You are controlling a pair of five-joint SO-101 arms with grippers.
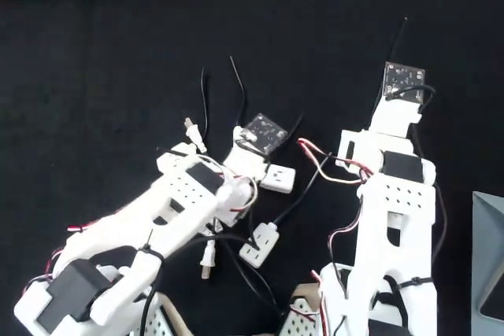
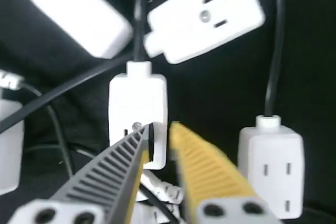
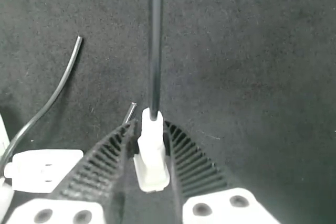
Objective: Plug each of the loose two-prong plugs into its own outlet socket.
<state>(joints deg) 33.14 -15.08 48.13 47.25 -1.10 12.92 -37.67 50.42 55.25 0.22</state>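
The right tool (image 3: 150,126) grips a two-prong plug (image 3: 152,163) toward the surface's (image 1: 94,53) far right; left tool (image 2: 160,128) is slightly open over an outlet socket (image 2: 137,103) mid-surface. Next, I judge: carry plug across and seat it squarely

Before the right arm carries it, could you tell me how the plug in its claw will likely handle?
The plug is small and plastic, so probably light. Its black cord runs straight without drooping, so likely stiffish. The right claw pinches smooth sides; it might slip.
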